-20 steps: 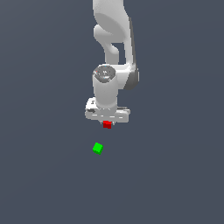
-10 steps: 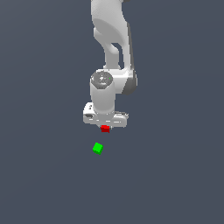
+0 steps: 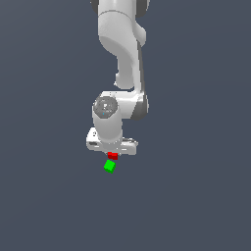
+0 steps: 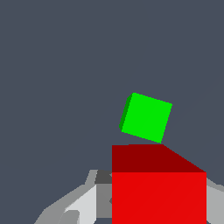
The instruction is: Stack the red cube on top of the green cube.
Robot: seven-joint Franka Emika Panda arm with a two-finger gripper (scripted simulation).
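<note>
The end effector (image 3: pixel 112 153) hangs under the white arm, wrist pointing down, and it is clamped on the red cube (image 3: pixel 112 156). In the wrist view the red cube (image 4: pixel 158 188) fills the space between the two grey fingers (image 4: pixel 78 203), so the hold looks firm, though the pads themselves are mostly hidden behind the cube.

The relation that matters: the green cube (image 3: pixel 110 166) lies on the table (image 3: pixel 196 196), just below the red cube in the exterior view and a little toward the exterior view's left. The two are near but I judge them not yet touching; a thin gap shows between red and green in the exterior view. In the wrist view the green cube (image 4: pixel 146 117) sits just beyond the far edge of the red one, approx. in line with it but not fully under it.

The green cube is also turned: its edges do not run parallel w/ the edges of the red cube, it is rotated by some angle. Neither cube has a long axis, so only this rotation counts.

My judgement: carry phase is nearly done, alignment is left. The next move needs a small sideways correction to centre red over green, then a slow descent. Risk: if the offset stays, the red cube lands on an edge and slides off.

No containers are in view; nothing holds anything.
</note>
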